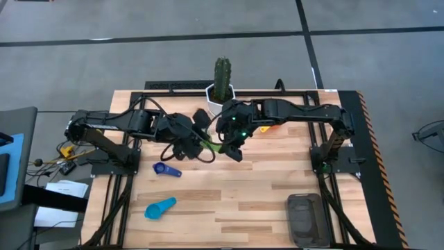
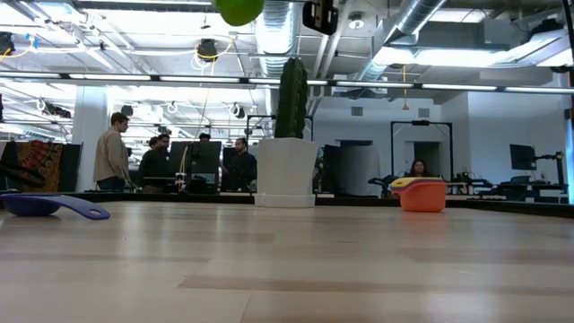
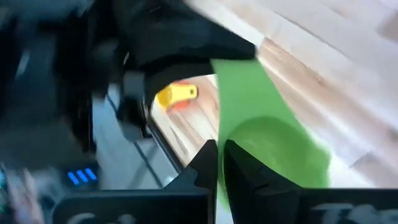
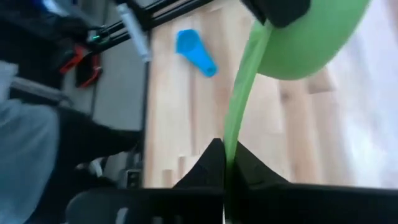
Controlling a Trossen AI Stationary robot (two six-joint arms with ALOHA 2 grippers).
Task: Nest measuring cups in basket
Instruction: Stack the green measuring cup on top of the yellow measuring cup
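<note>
The green measuring cup (image 1: pixel 211 146) hangs in the air between my two grippers above the middle of the table. My left gripper (image 1: pixel 197 144) is shut on its bowl (image 3: pixel 277 155), my right gripper (image 1: pixel 225 144) on its handle (image 4: pixel 239 93). A dark blue cup (image 1: pixel 166 169) and a light blue cup (image 1: pixel 160 207) lie on the wood left of centre. A yellow cup sits in an orange one (image 2: pixel 421 193) near the far right. The dark grey basket (image 1: pixel 305 219) rests at the near right edge. My left gripper pinches the bowl's wall (image 3: pixel 219 186) between its two fingers, on the side where the handle leaves the bowl. The cup is lifted clear of the table. My right gripper pinches the handle's free end (image 4: pixel 226 152) between its two fingers. The fingers lie along the handle, which runs straight out from them to the bowl (image 4: pixel 311 37).
A white pot with a cactus (image 1: pixel 222 89) stands at the table's far edge, just behind both grippers. The black frame rails (image 1: pixel 111 201) run along the left and right sides. People stand in the room beyond the table.
</note>
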